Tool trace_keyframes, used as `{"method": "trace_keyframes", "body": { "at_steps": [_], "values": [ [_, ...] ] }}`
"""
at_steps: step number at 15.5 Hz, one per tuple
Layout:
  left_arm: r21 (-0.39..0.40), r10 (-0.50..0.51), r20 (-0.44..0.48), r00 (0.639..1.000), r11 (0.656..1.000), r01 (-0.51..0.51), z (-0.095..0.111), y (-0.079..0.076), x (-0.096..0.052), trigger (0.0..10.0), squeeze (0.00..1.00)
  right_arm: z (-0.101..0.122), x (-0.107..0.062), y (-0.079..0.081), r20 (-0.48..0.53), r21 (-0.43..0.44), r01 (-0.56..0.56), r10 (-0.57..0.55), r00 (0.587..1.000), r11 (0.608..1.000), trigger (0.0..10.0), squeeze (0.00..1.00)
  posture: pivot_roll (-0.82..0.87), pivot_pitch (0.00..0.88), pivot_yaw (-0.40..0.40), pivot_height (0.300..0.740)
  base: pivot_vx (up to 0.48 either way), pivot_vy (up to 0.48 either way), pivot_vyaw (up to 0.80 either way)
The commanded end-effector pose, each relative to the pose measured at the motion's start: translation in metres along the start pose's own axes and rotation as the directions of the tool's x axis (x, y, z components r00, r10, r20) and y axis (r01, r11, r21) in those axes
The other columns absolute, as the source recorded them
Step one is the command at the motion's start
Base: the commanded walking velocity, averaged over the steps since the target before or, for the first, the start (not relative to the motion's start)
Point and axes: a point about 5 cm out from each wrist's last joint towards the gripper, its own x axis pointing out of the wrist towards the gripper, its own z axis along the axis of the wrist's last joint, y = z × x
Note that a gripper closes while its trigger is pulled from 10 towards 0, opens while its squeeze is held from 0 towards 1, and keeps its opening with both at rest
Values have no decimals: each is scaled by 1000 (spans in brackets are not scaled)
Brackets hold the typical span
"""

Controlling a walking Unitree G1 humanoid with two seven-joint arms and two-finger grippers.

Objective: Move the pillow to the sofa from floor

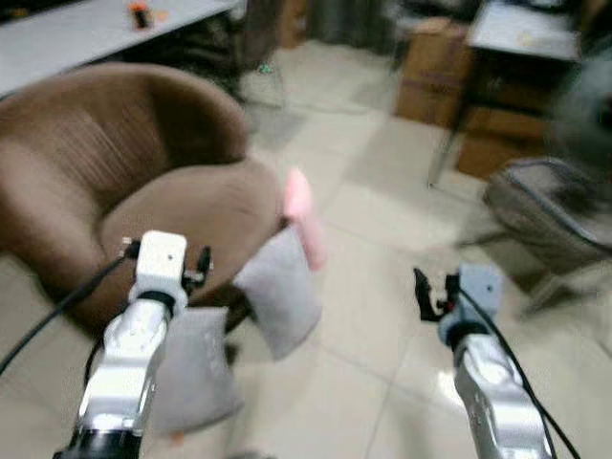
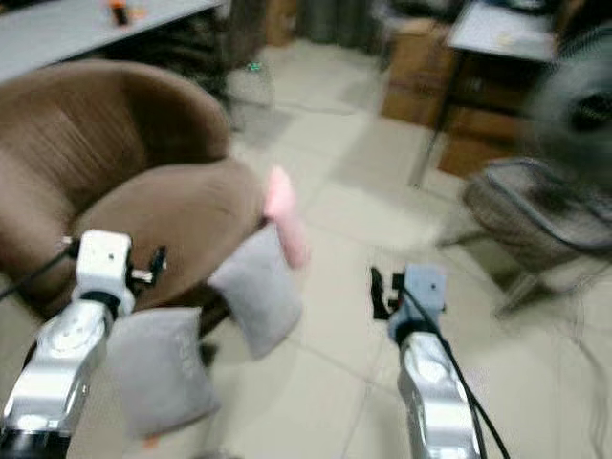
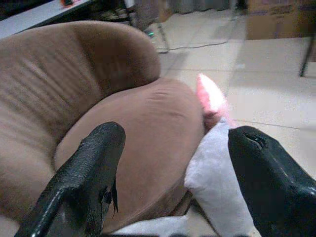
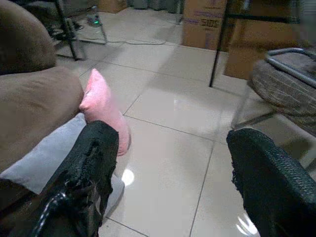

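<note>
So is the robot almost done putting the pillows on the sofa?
Not yet, nothing looks done. The brown sofa has no pillow on its seat. Two grey pillows and a pink pillow sit on the floor against it. The left gripper and right gripper are open, holding nothing. Picking up and placing remains.

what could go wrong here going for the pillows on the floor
1. The pink pillow and two grey pillows lean together against the brown sofa; taking one may topple the others.
2. The head views are blurred, so aiming the open left gripper or right gripper could miss.
</note>
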Motion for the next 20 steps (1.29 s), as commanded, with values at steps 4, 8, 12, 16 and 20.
{"method": "trace_keyframes", "body": {
  "at_steps": [4,8,12,16,20],
  "values": [
    [-3,-14,-3,1000,1000,14,0,-5,3,10000,0,4,2,-5,7,-1,19,-19,1000,1000,10000,0,-46,20,11,740,0,269,0],
    [-10,-17,-9,1000,1000,17,-1,-7,3,10000,0,5,6,-6,4,11,15,-15,1000,1000,10000,0,-47,16,9,740,0,269,0],
    [-15,-31,-27,999,999,31,-5,-10,2,10000,0,5,5,-5,5,13,8,-9,1000,1000,10000,0,-46,17,5,740,0,281,0],
    [-15,-34,-30,999,999,34,-5,-10,1,10000,0,5,5,-1,5,14,1,-1,1000,1000,10000,0,-42,15,2,740,0,295,0],
    [-14,-36,-29,999,999,36,-6,-10,1,10000,0,10,3,4,13,16,-4,4,1000,1000,10000,0,-42,8,1,740,0,298,0]
  ]
}}
